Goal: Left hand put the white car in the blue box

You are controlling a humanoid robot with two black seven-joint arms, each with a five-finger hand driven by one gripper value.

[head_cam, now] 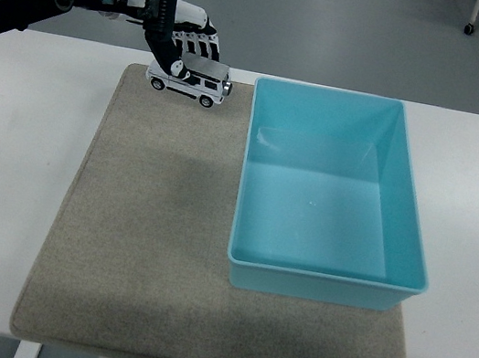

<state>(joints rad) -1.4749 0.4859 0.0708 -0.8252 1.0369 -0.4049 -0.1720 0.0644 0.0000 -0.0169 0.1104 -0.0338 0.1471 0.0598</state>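
Left robot hand [175,43]: fingers pinching white car [189,81], held above mat's [144,246] far edge.
Blue box [407,227]: on mat, just right of car.

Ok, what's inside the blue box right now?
Nothing shows inside the blue box: its floor and walls are bare, and no part of the inside is covered from the head view. The white car is held in the left hand, left of the box.

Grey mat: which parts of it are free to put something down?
The grey mat is bare left of the blue box, down to its near edge. The box interior is empty. Crowded: the far corner, where the left hand holds the white car.
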